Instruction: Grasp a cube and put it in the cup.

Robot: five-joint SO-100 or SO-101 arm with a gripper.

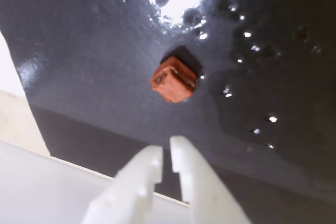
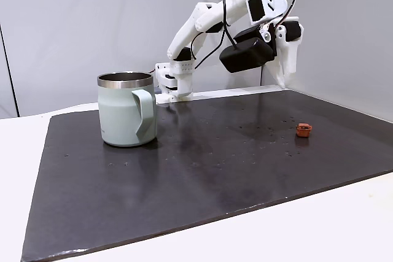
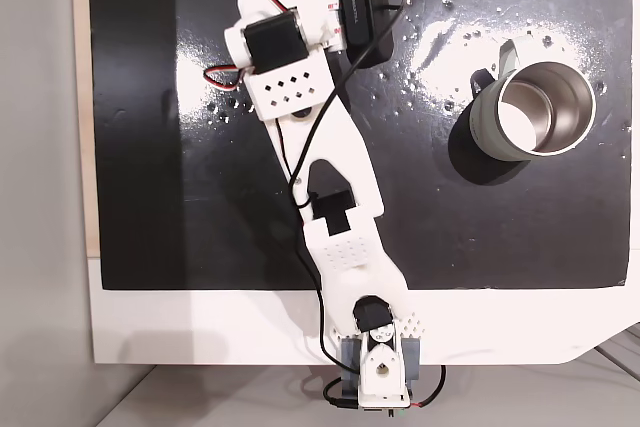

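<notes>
cube [image 1: 174, 80] sits dead ahead of the gripper [image 1: 165, 153] in the wrist view, a small red-orange block lying alone on the shiny black mat [image 1: 94, 66], with bare mat between it and the white fingertips [image 1: 149, 158], which stand nearly together with just a thin slit between them and nothing in it. over in a fixed view the cube [image 2: 303, 129] rests on the mat's right side, and the arm [image 2: 202, 23] arches up from its base at the far edge, the gripper [image 2: 286, 72] hanging well above the mat and a bit behind the block, a black camera box [image 2: 247, 54] slung beside it. cup [image 2: 127, 108], the pale mint mug with its steel rim, stands upright far off on the left of that view, handle toward the camera, well apart from the cube. from above, the cup [image 3: 495, 132] shows its metal inside, arm [image 3: 335, 167] stretched across the mat beside it, and bright glare and tiny specks dot the black surface.
</notes>
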